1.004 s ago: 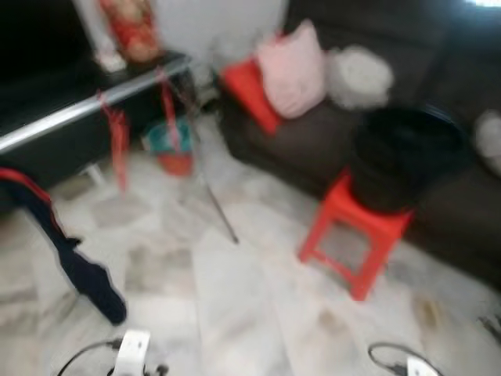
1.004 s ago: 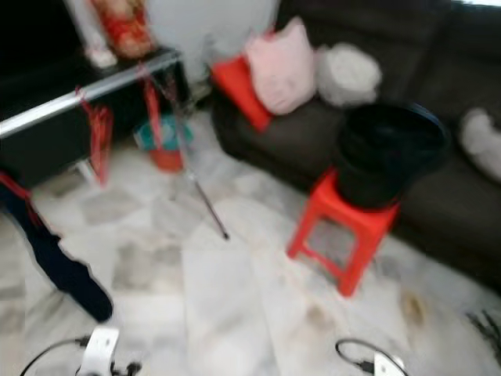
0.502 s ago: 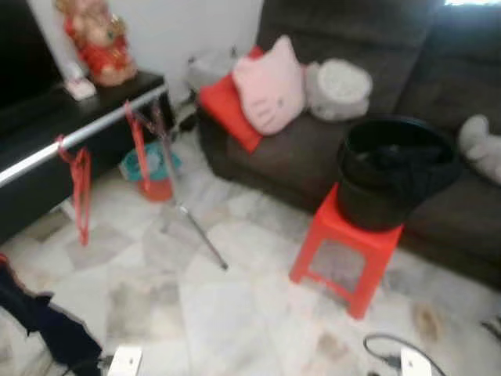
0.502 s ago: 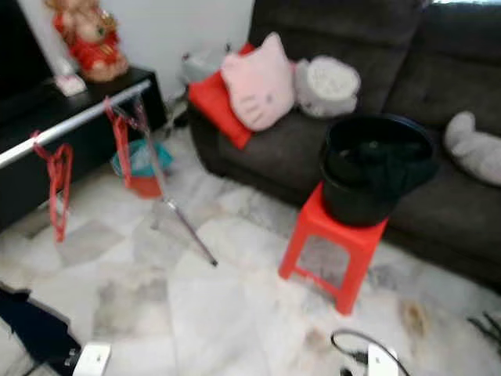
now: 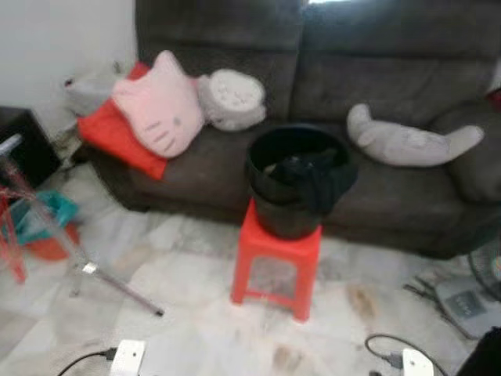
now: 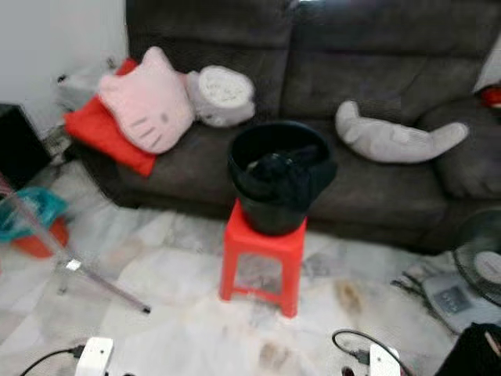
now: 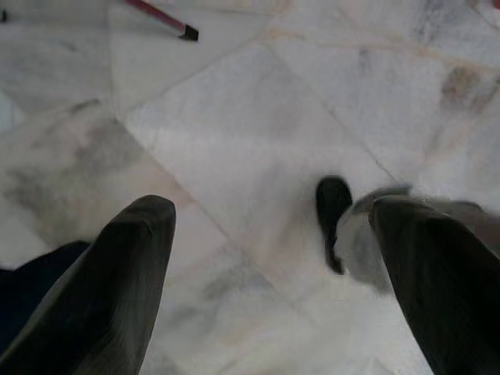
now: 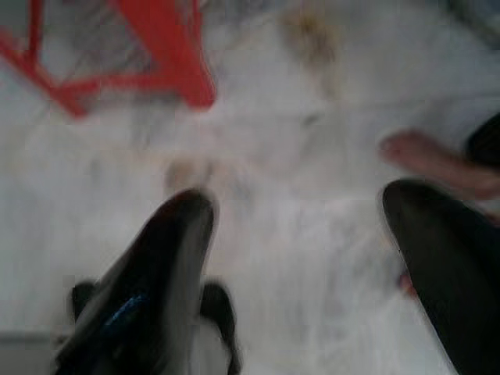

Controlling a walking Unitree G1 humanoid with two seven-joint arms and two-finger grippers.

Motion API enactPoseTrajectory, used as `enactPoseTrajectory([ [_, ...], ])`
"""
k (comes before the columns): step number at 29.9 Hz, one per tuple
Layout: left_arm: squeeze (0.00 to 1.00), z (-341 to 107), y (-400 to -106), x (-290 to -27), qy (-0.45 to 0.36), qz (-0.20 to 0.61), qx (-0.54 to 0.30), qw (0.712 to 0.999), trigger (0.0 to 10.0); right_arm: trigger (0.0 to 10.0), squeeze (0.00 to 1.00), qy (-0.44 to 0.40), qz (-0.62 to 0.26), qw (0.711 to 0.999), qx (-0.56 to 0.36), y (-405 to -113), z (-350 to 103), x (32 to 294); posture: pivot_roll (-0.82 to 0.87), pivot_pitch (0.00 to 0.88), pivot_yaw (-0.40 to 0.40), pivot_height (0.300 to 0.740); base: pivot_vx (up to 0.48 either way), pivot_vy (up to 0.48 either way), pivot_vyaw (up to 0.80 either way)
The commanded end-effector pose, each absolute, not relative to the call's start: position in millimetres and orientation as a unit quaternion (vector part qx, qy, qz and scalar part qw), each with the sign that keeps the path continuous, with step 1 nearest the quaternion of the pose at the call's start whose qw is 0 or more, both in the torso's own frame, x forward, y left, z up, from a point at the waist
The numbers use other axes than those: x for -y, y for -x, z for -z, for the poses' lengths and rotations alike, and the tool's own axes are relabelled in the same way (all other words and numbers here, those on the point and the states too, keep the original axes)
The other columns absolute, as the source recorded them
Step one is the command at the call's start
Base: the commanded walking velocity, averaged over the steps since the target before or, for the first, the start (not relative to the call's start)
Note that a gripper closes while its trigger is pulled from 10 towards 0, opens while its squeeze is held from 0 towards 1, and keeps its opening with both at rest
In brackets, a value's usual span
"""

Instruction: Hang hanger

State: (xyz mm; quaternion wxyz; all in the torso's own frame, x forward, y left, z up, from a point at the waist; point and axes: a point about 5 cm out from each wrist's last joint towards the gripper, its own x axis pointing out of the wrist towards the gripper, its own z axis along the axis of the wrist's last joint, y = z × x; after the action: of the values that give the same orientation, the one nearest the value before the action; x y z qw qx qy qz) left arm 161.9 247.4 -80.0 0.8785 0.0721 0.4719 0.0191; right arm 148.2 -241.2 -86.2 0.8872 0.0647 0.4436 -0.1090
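One red hanger (image 5: 9, 251), thin and blurred, hangs at the frame's edge, well left of the red stool (image 5: 275, 258) bearing a black bucket (image 5: 296, 180). Left gripper (image 7: 269, 258) and right gripper (image 8: 305, 266) both gape wide, empty, above marble floor (image 5: 196, 329).

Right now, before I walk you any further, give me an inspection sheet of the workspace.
Surface: pale marble floor, stained in patches.
Job's things: black bucket holding dark clothes, standing on a red stool; metal rack leg and a red hanger at the far left edge.
Clutter: teal and red basin by the rack.
Grippers: left gripper open, hanging over the floor; right gripper open, hanging over the floor near the stool's legs.
Cables: black leads on the floor; another lead at the left wrist.
Surroundings: dark sofa with a pink cat cushion, red cushion and grey plush toy; a fan at right.
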Motion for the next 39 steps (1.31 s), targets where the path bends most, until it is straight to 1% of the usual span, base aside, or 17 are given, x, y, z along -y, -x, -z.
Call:
enactPoseTrajectory([
  [1, 0.00, 84.6, -153.5, -244.7, -0.074, -0.014, -0.489, 0.869, 10.0, 10.0, 0.00, -0.064, 0.118, 0.887, -0.443, -146.1, 85.9, 245.2, -0.04, 0.000, 0.001, 0.740, 0.334, 0.000, 0.00],
  [8, 0.00, 82.4, -157.8, -246.3, -0.076, -0.013, -0.486, 0.871, 10.0, 10.0, 0.00, -0.072, 0.118, 0.891, -0.432, -149.2, 84.7, 243.7, -0.03, 0.000, 0.005, 0.740, 0.331, 0.000, 0.00],
  [16, 0.00, 82.3, -157.4, -246.7, -0.078, -0.013, -0.482, 0.873, 10.0, 10.0, 0.00, -0.056, 0.113, 0.893, -0.432, -150.3, 84.0, 244.2, -0.03, 0.000, 0.005, 0.740, 0.331, 0.000, 0.00],
  [23, 0.00, 83.9, -154.0, -246.0, -0.077, -0.012, -0.485, 0.871, 10.0, 10.0, 0.00, -0.050, 0.111, 0.894, -0.431, -150.3, 83.7, 245.1, -0.03, 0.000, 0.006, 0.740, 0.327, 0.000, 0.64],
  [26, 0.00, 84.2, -153.4, -245.7, -0.077, -0.009, -0.488, 0.870, 10.0, 10.0, 0.00, -0.066, 0.117, 0.893, -0.429, -150.0, 84.0, 244.5, -0.04, 0.000, 0.006, 0.740, 0.289, 0.000, 0.00],
  [32, 0.00, 83.7, -155.0, -244.9, -0.077, -0.007, -0.485, 0.871, 10.0, 10.0, 0.00, -0.058, 0.114, 0.895, -0.427, -152.3, 82.9, 244.9, -0.05, 0.000, 0.009, 0.740, 0.000, 0.000, 0.00],
  [39, 0.00, 80.5, -164.5, -242.3, -0.085, 0.003, -0.477, 0.875, 10.0, 10.0, 0.00, -0.024, 0.093, 0.910, -0.403, -167.5, 74.9, 246.5, -0.08, 0.000, 0.019, 0.740, 0.000, 0.000, 0.00],
])
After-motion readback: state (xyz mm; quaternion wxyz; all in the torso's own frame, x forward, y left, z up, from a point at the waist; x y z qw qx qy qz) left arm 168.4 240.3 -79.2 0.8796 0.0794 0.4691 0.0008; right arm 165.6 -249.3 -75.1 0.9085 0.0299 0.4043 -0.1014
